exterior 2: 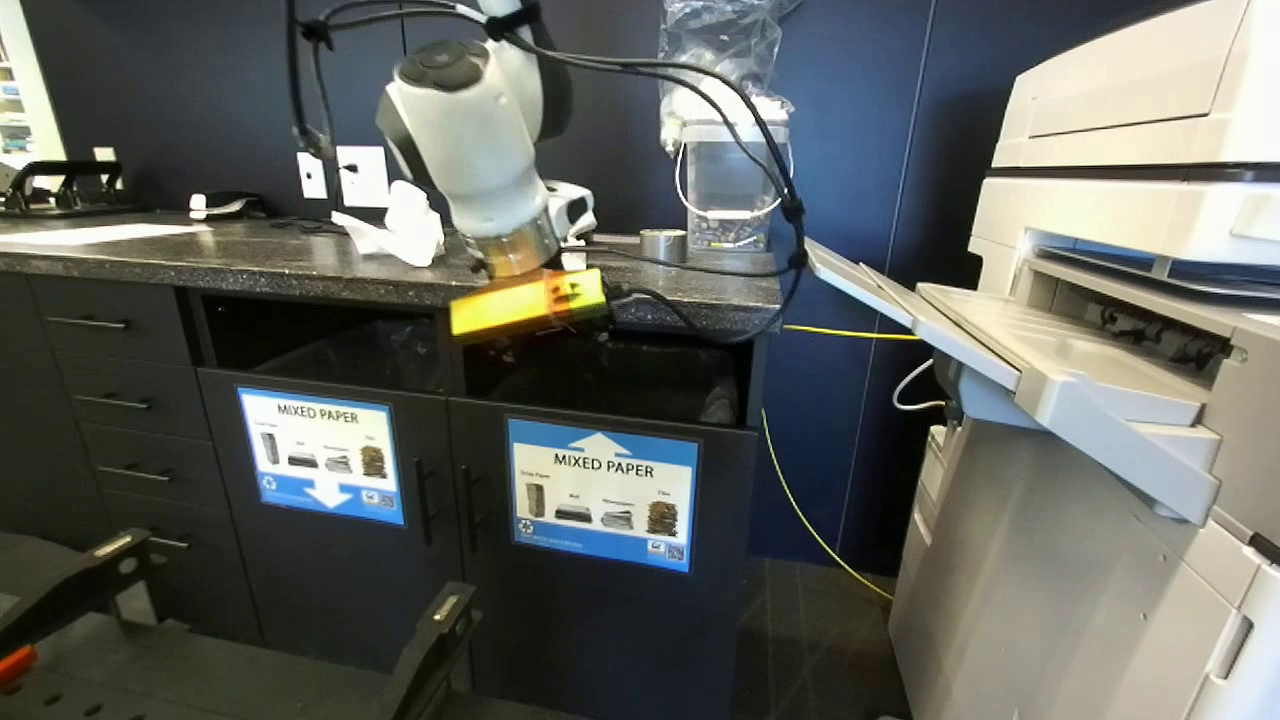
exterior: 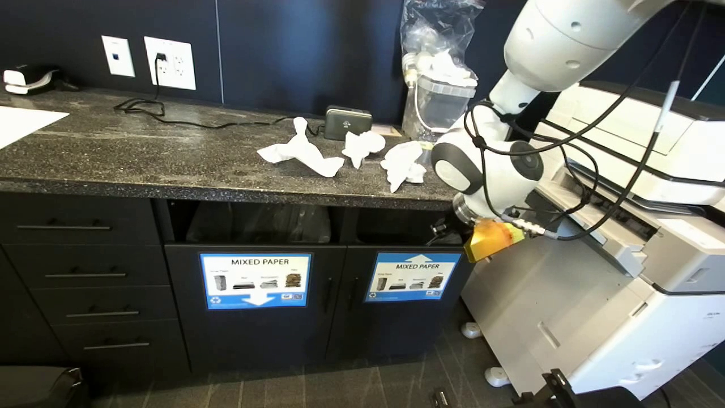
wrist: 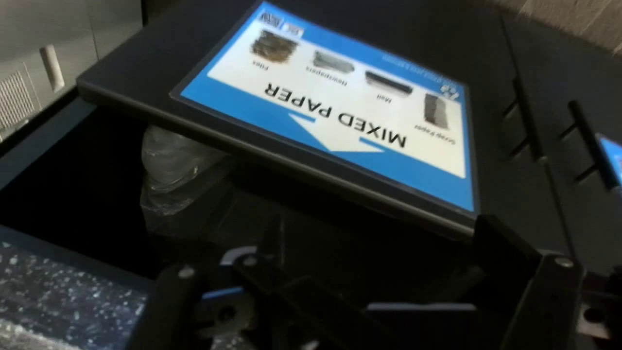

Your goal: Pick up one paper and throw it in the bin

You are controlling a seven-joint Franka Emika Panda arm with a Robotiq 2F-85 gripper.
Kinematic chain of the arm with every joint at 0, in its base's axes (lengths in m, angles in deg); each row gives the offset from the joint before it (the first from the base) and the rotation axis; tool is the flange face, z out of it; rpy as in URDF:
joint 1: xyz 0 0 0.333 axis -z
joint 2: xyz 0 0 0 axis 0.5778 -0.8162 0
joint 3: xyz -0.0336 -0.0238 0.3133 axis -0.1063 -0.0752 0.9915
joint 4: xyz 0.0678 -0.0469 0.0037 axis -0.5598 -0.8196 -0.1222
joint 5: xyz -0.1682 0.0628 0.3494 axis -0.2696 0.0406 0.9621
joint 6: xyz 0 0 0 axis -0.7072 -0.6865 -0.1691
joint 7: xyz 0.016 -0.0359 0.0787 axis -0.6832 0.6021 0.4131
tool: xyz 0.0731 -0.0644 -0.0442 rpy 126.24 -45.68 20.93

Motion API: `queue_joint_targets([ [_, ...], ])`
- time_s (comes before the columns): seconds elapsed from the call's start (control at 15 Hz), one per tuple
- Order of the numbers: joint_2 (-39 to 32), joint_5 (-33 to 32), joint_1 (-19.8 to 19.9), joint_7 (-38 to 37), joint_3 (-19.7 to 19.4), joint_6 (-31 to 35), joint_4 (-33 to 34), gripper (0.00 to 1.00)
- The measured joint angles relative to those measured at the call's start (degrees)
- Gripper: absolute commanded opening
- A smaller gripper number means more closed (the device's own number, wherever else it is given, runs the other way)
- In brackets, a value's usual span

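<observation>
Several crumpled white papers lie on the dark speckled counter (exterior: 187,147): a long one (exterior: 303,152), a small one (exterior: 362,147) and one nearest the arm (exterior: 403,164). The long one also shows in an exterior view (exterior 2: 402,228); the others are mostly hidden there by the arm. The right-hand bin sits in the cabinet opening under the counter; its plastic liner (wrist: 170,165) shows in the wrist view and in an exterior view (exterior 2: 718,400). My gripper (wrist: 384,231) is open over that opening, fingers apart, with no paper visible between them. The bin's inside is too dark to see contents.
The counter's front edge (exterior 2: 340,280) lies close to the wrist. A large printer (exterior: 595,255) stands beside the cabinet. A plastic bucket (exterior 2: 735,180), a tape roll (exterior 2: 663,245) and a small black box (exterior: 348,123) stand on the counter. Cables hang along the arm.
</observation>
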Motion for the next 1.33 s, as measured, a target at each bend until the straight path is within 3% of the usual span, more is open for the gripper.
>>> queue_joint_targets([
  [0.13,3.3,-0.3,-3.4,-1.2,1.9,10.4,-2.1,1.00],
  [0.2,5.2,-2.9,-3.3,-4.0,4.8,15.5,-2.9,1.00],
  [0.4,10.5,2.0,1.2,-0.6,15.1,30.4,-1.6,1.00],
  [0.67,14.4,0.6,16.5,-0.3,33.2,42.7,2.3,1.00],
  [1.0,12.3,0.0,37.7,0.4,55.1,57.1,13.6,1.00],
  [1.13,12.0,0.0,41.9,1.1,59.2,59.8,17.4,1.00],
  [1.33,11.5,0.0,42.6,1.1,59.9,59.8,18.2,1.00],
])
